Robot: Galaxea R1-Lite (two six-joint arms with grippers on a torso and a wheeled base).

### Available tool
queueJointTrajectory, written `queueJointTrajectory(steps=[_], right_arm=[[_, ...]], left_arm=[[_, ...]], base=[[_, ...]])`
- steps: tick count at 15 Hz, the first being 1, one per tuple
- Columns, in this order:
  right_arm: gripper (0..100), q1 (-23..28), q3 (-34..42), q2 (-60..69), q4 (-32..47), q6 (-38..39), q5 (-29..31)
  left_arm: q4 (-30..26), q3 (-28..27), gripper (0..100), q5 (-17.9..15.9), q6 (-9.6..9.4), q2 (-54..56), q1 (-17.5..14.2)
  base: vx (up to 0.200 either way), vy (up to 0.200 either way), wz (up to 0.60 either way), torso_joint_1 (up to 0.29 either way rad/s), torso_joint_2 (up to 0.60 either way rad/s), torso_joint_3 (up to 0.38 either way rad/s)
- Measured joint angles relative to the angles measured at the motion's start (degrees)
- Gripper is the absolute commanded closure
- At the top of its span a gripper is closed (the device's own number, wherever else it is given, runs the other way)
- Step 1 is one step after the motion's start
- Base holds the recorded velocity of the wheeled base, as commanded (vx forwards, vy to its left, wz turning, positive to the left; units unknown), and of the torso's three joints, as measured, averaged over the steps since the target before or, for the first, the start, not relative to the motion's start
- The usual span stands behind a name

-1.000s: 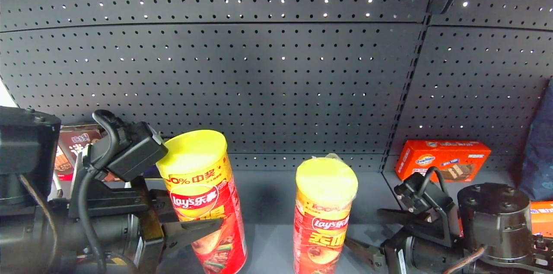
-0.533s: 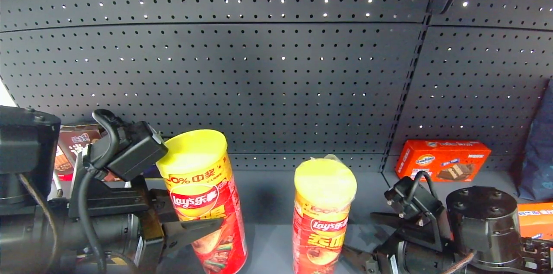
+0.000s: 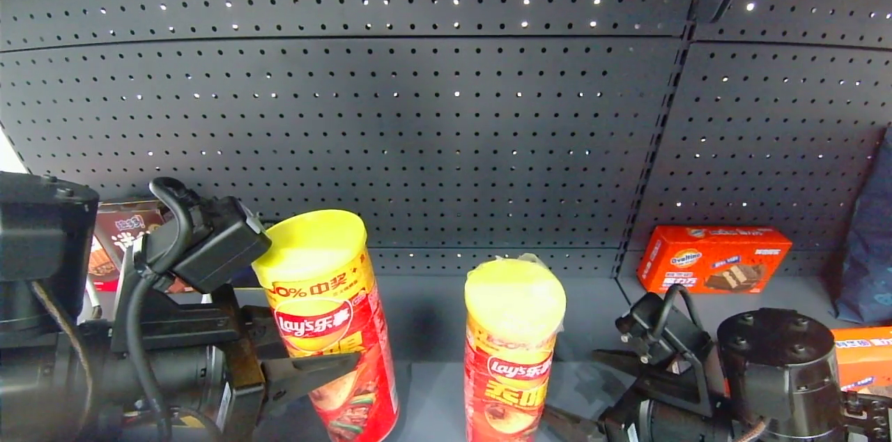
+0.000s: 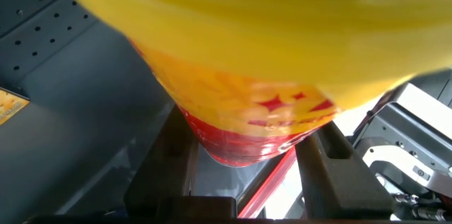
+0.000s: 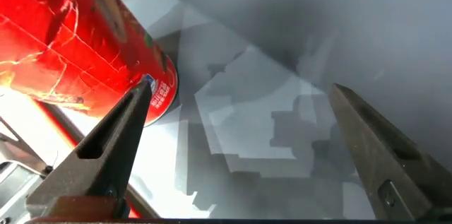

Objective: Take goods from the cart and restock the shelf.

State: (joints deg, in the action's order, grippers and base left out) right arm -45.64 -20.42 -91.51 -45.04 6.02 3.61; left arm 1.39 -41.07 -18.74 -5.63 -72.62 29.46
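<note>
Two red chip cans with yellow lids stand on the dark shelf (image 3: 432, 309). My left gripper (image 3: 327, 372) is shut on the left can (image 3: 324, 316), low on its body; in the left wrist view that can (image 4: 247, 54) sits between both fingers (image 4: 169, 153). The right can (image 3: 512, 351) stands in the middle of the shelf, leaning slightly. My right gripper (image 3: 571, 390) is open just to its right. In the right wrist view one fingertip (image 5: 138, 100) lies next to the base of that can (image 5: 63, 47), and the gap between the fingers holds nothing.
An orange box (image 3: 714, 257) lies at the back right, beyond the upright post (image 3: 648, 149). Another orange box (image 3: 860, 355) and a dark blue bag (image 3: 874, 240) are at the right edge. A brown box (image 3: 129, 233) sits far left. The pegboard wall (image 3: 418, 114) closes the back.
My right arm has moved left along the shelf, and the right can has shifted left with it. The left arm and its can have stayed put.
</note>
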Motion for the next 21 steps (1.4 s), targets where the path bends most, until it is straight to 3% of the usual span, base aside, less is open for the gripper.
queueJointTrajectory(steps=[7, 11, 15, 19, 21], right_arm=[[0, -1.16, -0.28, 1.35, -0.46, 0.02, 0.20], [0, 2.51, -0.33, 8.87, -0.39, -0.78, 1.80], [0, 14.73, 0.37, 21.65, -0.15, -4.80, 2.05], [0, 34.65, 11.33, 38.13, 0.57, -6.46, 2.13], [0, 41.33, 16.57, 47.84, 6.29, -6.73, 2.55]], left_arm=[[0.00, 0.17, 100, 0.00, 0.02, 0.16, -0.06], [0.06, 0.28, 100, 0.02, 0.02, 0.21, -0.59], [0.09, 0.15, 100, 0.21, 0.09, 0.79, -1.19], [0.66, -0.29, 100, 0.05, 0.11, 1.16, -1.66], [1.48, -0.29, 100, 0.05, 0.17, 1.27, -1.71]], base=[[0.000, 0.000, 0.00, 0.000, 0.00, 0.000], [0.000, 0.000, 0.00, 0.000, 0.00, 0.000], [0.000, 0.000, 0.00, 0.000, 0.00, 0.000], [0.000, 0.000, 0.00, 0.000, 0.00, 0.000], [0.000, 0.000, 0.00, 0.000, 0.00, 0.000]])
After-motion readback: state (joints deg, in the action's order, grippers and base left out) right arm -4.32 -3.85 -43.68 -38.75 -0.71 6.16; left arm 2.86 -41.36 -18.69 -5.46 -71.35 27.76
